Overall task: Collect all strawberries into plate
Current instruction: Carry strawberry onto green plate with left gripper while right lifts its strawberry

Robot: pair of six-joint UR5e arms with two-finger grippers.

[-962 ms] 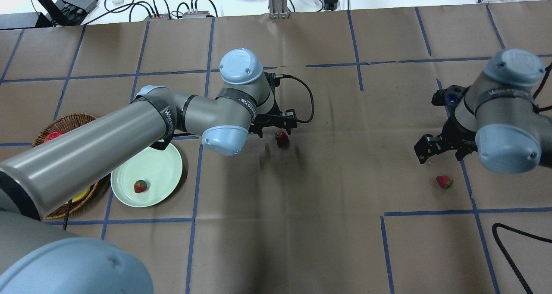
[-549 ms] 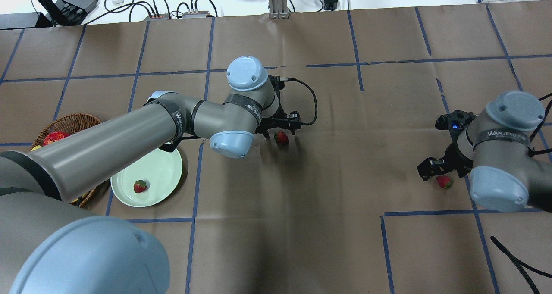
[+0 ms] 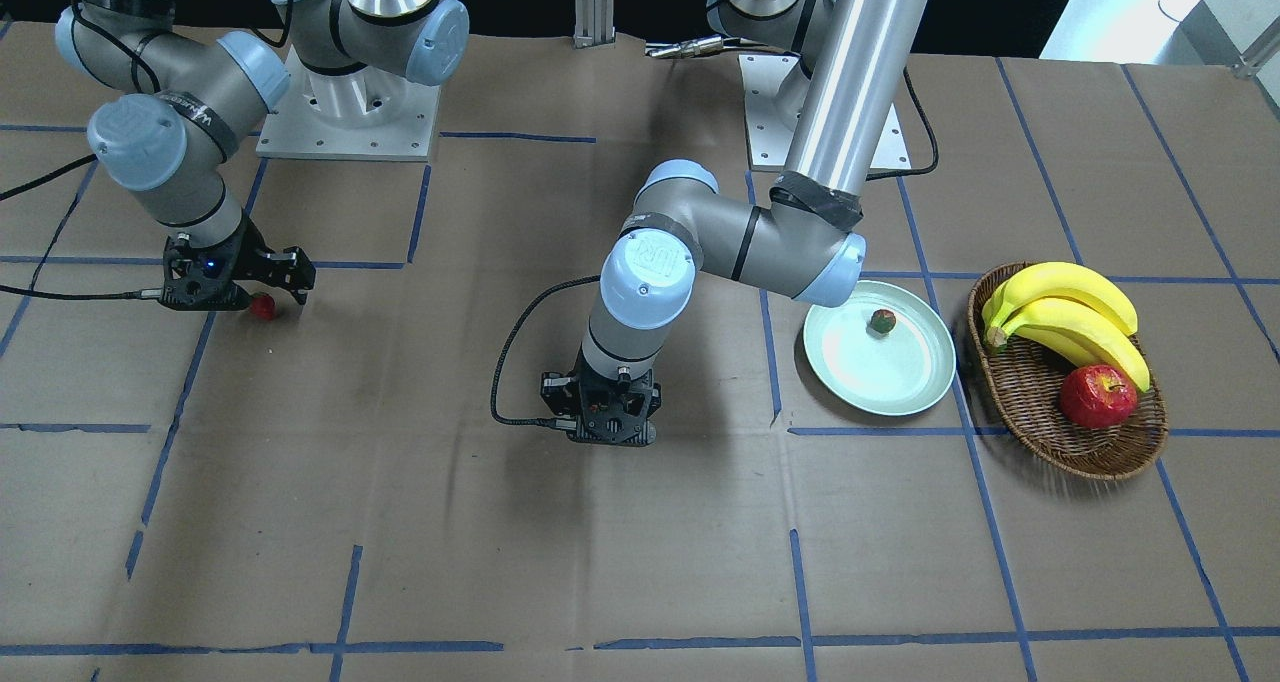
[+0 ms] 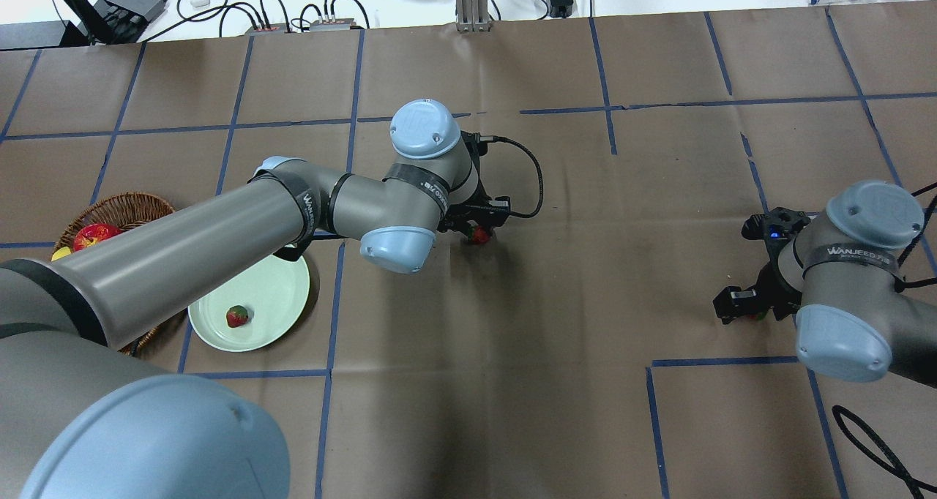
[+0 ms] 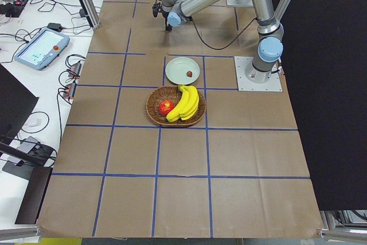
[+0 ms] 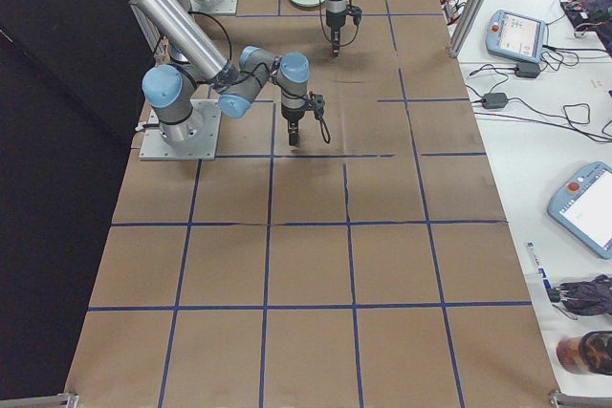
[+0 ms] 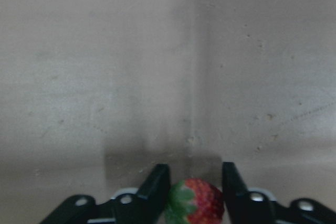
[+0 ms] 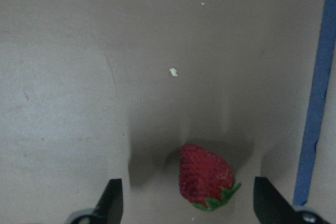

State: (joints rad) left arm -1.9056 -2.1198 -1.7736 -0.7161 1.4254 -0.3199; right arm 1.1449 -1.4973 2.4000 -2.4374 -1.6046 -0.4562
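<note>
One strawberry point(image 4: 236, 316) lies in the mint-green plate point(image 4: 278, 283), also seen in the front view point(image 3: 882, 321). My left gripper point(image 4: 476, 230) is down at the table's middle. Its fingers press both sides of a second strawberry point(image 7: 195, 208), which still sits on the paper. My right gripper point(image 8: 190, 200) is open and low. Its fingers stand wide on either side of the third strawberry point(image 8: 205, 177), apart from it. In the front view this strawberry point(image 3: 263, 306) shows just beside the right gripper point(image 3: 255, 297).
An oval wicker basket point(image 3: 1060, 437) with bananas point(image 3: 1070, 312) and a red apple point(image 3: 1098, 396) stands right beside the plate point(image 3: 850, 372). My left arm's long link passes over the plate and basket. Cables trail from both wrists.
My right arm came down and toward the near side, so its open fingers now straddle the right strawberry. My left gripper lowered over the middle strawberry and closed in on it.
</note>
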